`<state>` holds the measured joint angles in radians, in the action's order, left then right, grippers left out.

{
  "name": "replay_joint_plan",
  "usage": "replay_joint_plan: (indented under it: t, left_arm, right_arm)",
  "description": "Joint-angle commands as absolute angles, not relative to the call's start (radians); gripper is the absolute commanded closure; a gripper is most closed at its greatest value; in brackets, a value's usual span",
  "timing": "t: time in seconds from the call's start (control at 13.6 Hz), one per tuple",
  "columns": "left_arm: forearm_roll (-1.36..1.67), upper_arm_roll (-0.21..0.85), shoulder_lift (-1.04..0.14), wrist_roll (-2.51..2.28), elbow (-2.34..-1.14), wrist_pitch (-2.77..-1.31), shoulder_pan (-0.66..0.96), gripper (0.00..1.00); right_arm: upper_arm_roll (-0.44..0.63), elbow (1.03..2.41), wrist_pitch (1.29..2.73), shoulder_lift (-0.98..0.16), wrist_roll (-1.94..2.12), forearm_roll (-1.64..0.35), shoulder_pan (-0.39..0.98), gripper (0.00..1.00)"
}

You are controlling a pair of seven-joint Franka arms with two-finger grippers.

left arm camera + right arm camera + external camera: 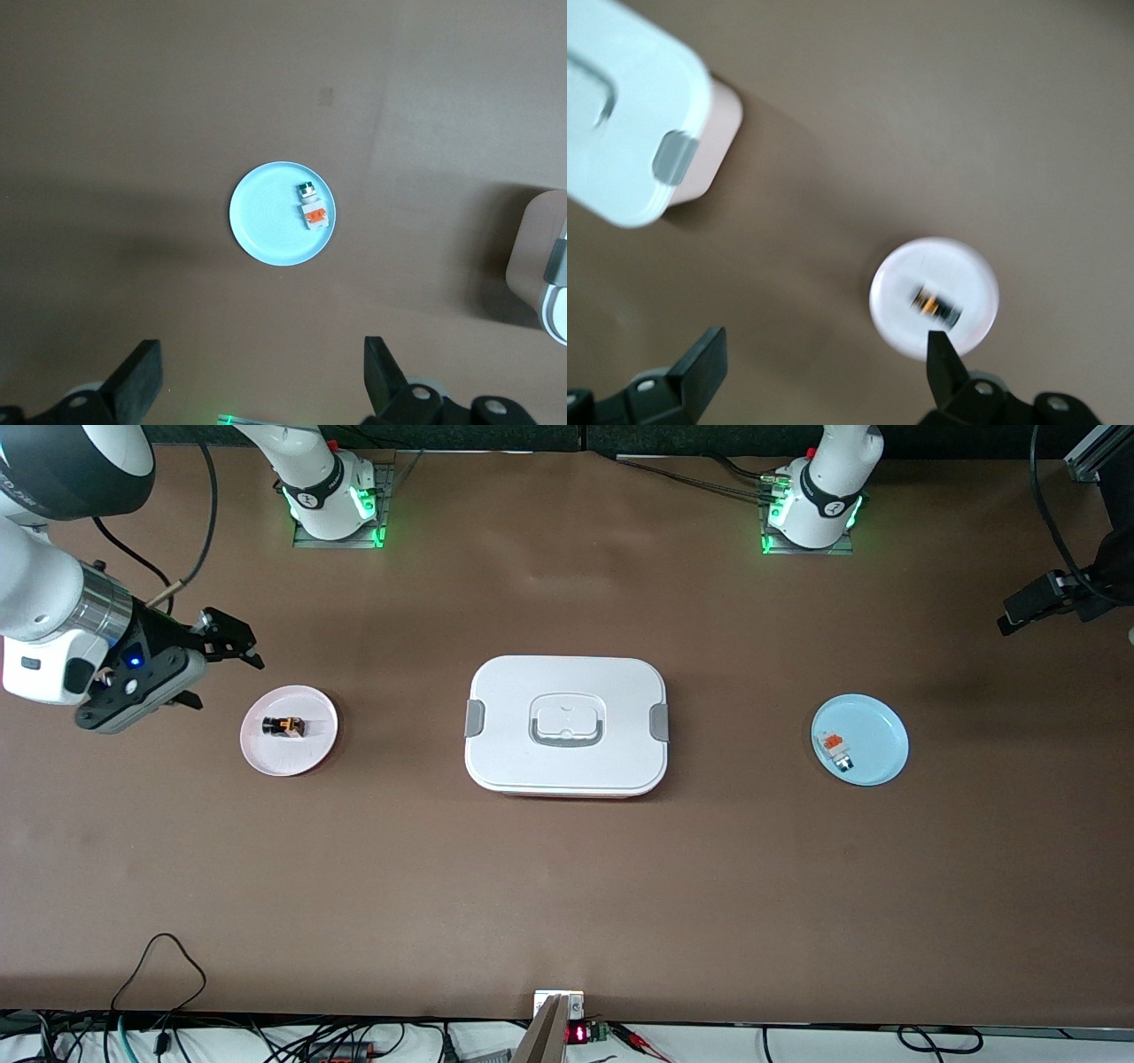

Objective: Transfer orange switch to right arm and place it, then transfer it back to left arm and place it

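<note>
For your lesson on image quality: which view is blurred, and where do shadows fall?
Right wrist view: smeared, the orange switch on its pink plate streaked. Left wrist view: sharp, blue plate crisp. Front view: sharp, soft shadow along the box.

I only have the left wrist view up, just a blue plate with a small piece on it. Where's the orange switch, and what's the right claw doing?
Observer: The orange switch lies on a pink plate toward the right arm's end of the table, untouched.
Operator: And the right claw?
Observer: The right claw is open, up in the air beside that pink plate, holding nothing.
Operator: What's between the two plates?
Observer: The box, lid on, sits mid-table between the pink plate and the blue plate.
Operator: Where is my left claw in the front view?
Observer: It's mostly cut off at that view's edge; your view shows the left claw open above the blue plate.
</note>
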<state>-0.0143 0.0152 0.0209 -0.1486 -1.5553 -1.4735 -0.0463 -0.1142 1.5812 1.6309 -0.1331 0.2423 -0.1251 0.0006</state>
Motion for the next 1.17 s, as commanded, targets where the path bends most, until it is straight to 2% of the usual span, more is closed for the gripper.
replay_joint_plan:
  t: [0.0,0.15,0.29,0.44,0.66,0.88,1.1]
  left_arm:
    - [-0.037,-0.038,0.021,-0.133,-1.546,-1.471,0.011,0.00]
    - [-0.037,-0.037,0.021,-0.132,-1.546,-1.471,0.002,0.00]
    - [-0.037,-0.035,0.021,-0.132,-1.546,-1.471,0.000,0.00]
    - [-0.037,-0.034,0.021,-0.133,-1.546,-1.471,0.000,0.00]
    - [-0.037,-0.034,0.021,-0.133,-1.546,-1.471,0.000,0.00]
    - [-0.037,-0.035,0.021,-0.132,-1.546,-1.471,-0.002,0.00]
    - [-0.037,-0.035,0.021,-0.132,-1.546,-1.465,-0.002,0.00]
  right_arm:
    - [-0.074,1.521,1.495,-0.135,-0.092,-0.063,-0.003,0.00]
    - [-0.052,1.445,1.428,-0.146,-0.084,0.036,-0.003,0.00]
    - [0.017,1.447,1.427,-0.130,-0.054,0.066,0.011,0.00]
    - [0.037,1.448,1.413,-0.101,0.033,0.069,0.005,0.00]
    - [0.040,1.494,1.423,-0.063,0.034,0.067,0.008,0.00]
    - [0.038,1.664,1.554,0.027,0.031,0.067,0.005,0.00]
    - [0.037,1.645,1.557,0.025,0.031,0.063,0.005,0.00]
